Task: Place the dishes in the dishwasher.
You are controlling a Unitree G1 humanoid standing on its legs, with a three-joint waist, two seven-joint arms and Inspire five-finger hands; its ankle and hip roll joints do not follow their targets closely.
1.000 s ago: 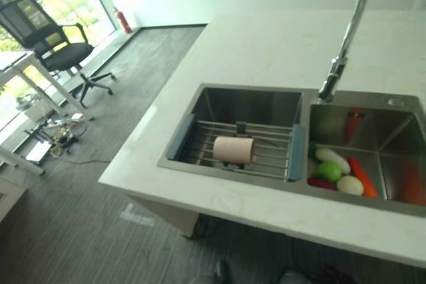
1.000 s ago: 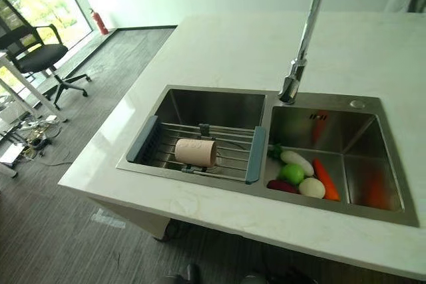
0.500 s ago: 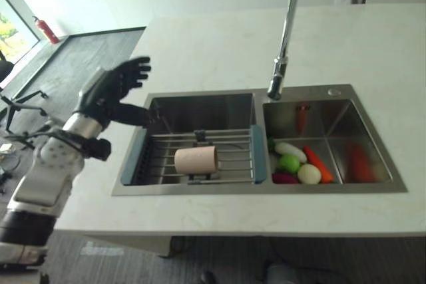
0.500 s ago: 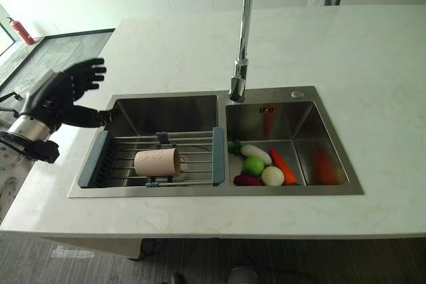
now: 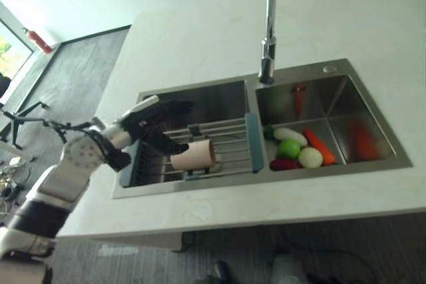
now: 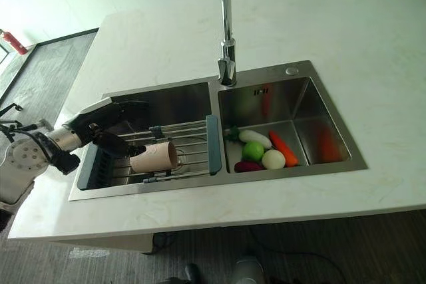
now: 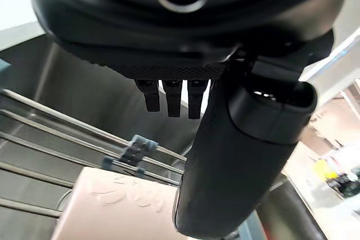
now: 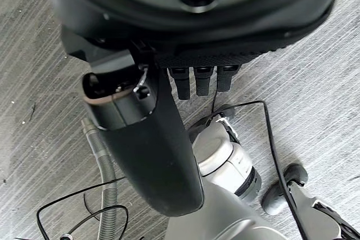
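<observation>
Left robot hand (image 5: 154,124) has reached the cup (image 5: 193,155).

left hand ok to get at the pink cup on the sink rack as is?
Probably yes. The left hand hangs open over the wire sink rack, right beside the pale pink cup lying on its side. Nothing stands between them; the tall steel faucet is off to the side.

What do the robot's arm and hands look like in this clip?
The left arm is silver-grey with rounded joint housings, ending in a dark left hand with slim black fingers. The right hand is likewise glossy black, with a textured strip across the palm.
</observation>
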